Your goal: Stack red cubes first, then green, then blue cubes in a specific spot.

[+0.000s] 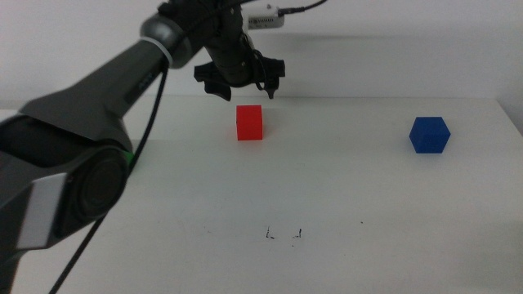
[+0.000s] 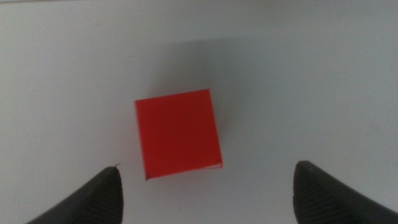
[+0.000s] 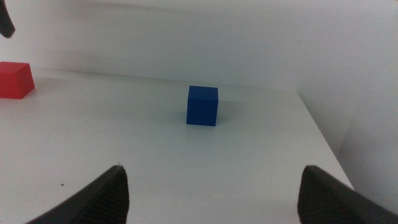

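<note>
The red cube (image 1: 250, 122) sits on the white table, far centre. My left gripper (image 1: 245, 90) hangs open just above and slightly in front of it. In the left wrist view the cube (image 2: 178, 134) lies below and a little ahead of the open gripper (image 2: 209, 170). The blue cube (image 1: 429, 135) sits at the right; the right wrist view shows it (image 3: 203, 105) ahead of my open, empty right gripper (image 3: 214, 171), which is out of the middle view. The two black corner marks (image 1: 283, 235) are near the front centre. The green cube is mostly hidden behind the left arm.
A tiny black speck (image 1: 363, 221) lies right of the marks. The left arm (image 1: 90, 122) crosses the left side of the table. The table's far edge (image 1: 392, 100) meets a white wall. The red cube (image 3: 13, 80) also shows in the right wrist view.
</note>
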Available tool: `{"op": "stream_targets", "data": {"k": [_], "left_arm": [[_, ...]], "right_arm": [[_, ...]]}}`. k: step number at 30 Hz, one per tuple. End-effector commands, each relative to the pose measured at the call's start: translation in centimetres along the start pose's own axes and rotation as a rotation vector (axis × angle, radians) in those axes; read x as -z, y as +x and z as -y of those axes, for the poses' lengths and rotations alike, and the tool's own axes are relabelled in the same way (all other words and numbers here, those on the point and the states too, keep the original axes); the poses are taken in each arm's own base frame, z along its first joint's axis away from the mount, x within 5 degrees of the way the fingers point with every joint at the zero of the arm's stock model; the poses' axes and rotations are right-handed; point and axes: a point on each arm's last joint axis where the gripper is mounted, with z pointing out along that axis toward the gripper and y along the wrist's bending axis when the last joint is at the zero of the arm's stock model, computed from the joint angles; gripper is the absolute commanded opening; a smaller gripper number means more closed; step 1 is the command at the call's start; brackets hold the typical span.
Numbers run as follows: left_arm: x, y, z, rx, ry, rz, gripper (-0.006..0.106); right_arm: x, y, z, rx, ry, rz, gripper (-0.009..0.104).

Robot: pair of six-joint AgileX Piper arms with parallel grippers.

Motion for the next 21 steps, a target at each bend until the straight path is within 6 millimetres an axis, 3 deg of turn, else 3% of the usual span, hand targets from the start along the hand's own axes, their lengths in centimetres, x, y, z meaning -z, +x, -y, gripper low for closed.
{"op": "stream_targets", "data": {"k": [1,9,21], "left_arm": [[-0.4,0.0,0.5,0.006,0.013,0.003,0.094],[-3.8,0.5,-0.1,0.041,-0.024,0.005,0.094],[-6.9,0.8,-0.8,0.063,-0.047,0.032,0.093]], "right_arm": [[0.0,0.0,0.0,0.012,0.006,0.009,0.093],[0.0,0.0,0.0,0.012,0.006,0.009,0.093],[0.0,-0.1,0.0,0.012,0.007,0.02,0.093]]}}
